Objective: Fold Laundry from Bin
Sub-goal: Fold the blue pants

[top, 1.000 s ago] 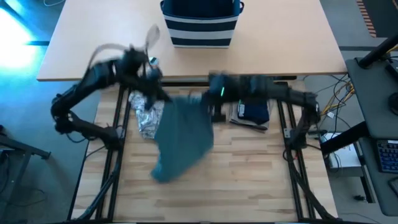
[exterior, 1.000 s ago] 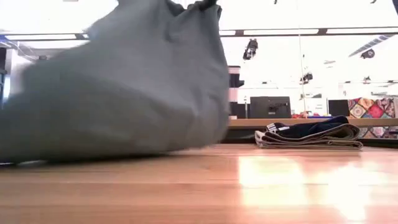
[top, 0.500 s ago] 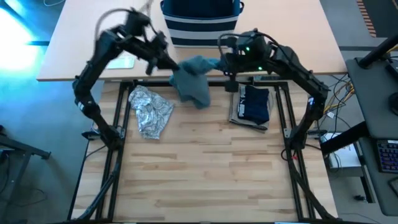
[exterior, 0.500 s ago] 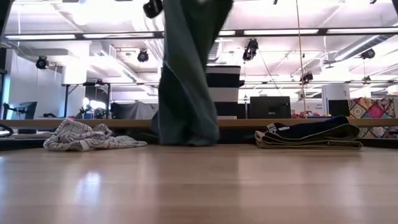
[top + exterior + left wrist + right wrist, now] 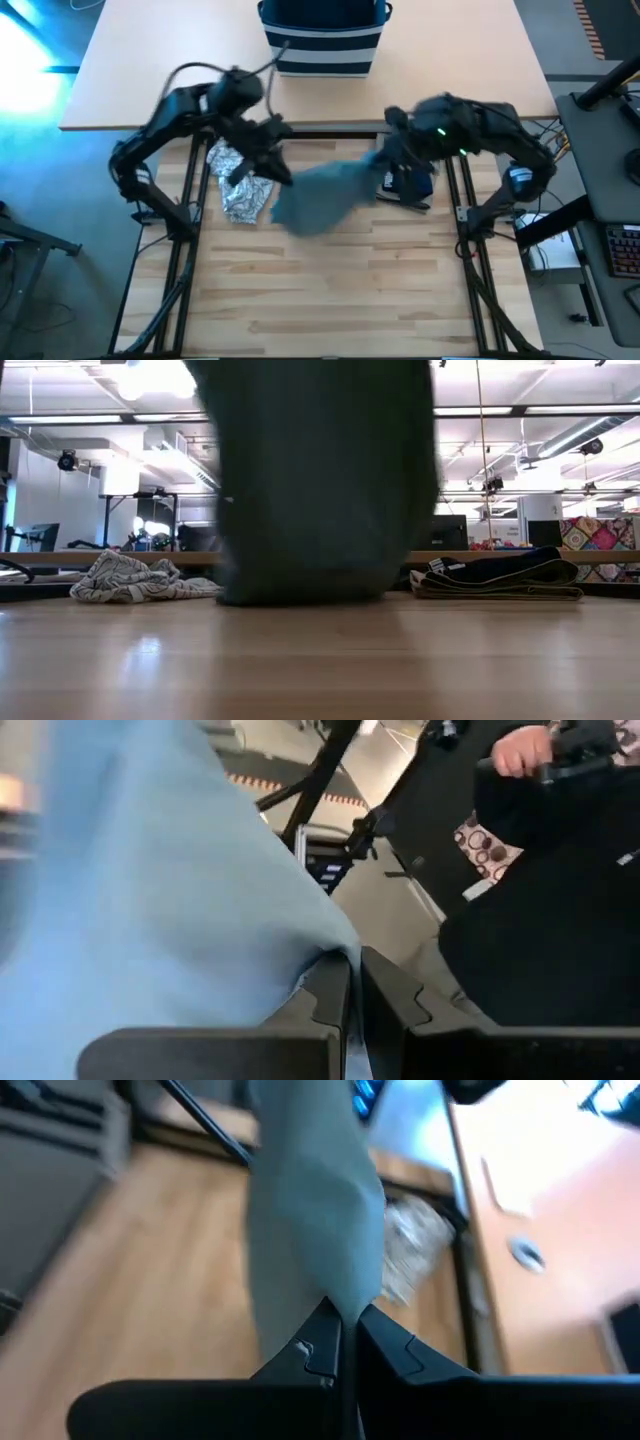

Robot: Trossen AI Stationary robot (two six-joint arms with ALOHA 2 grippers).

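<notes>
Pale wood planks make up the work table [image 5: 330, 300], with a tan desk beyond its far edge where the bin [image 5: 322, 38], navy with white stripes, stands well apart from the action. At the far left of the table lies the grey-white patterned garment [image 5: 243, 183], crumpled in a heap; the low view shows it bunched flat on the surface [image 5: 140, 578]. Just above it the left gripper [image 5: 284, 172] is clamped tight on one edge of the teal-green garment [image 5: 318, 195], and the left wrist view shows the cloth [image 5: 150, 900] pinched right between the closed fingers [image 5: 330, 995]. The garment hangs between both arms over the middle of the table, blurred, its lower edge down at the wood in the low view [image 5: 320, 490]. Across on the right, the right gripper [image 5: 385, 160] has its fingers shut on the other edge, the fabric [image 5: 315, 1240] running up from the pinch in its own wrist view. Further right, at the table's edge, the dark navy garment [image 5: 410, 180] sits folded on top of the tan one [image 5: 500, 592], a neat flat stack. In the left wrist view a person's hand [image 5: 522, 750] shows in the room beyond.
</notes>
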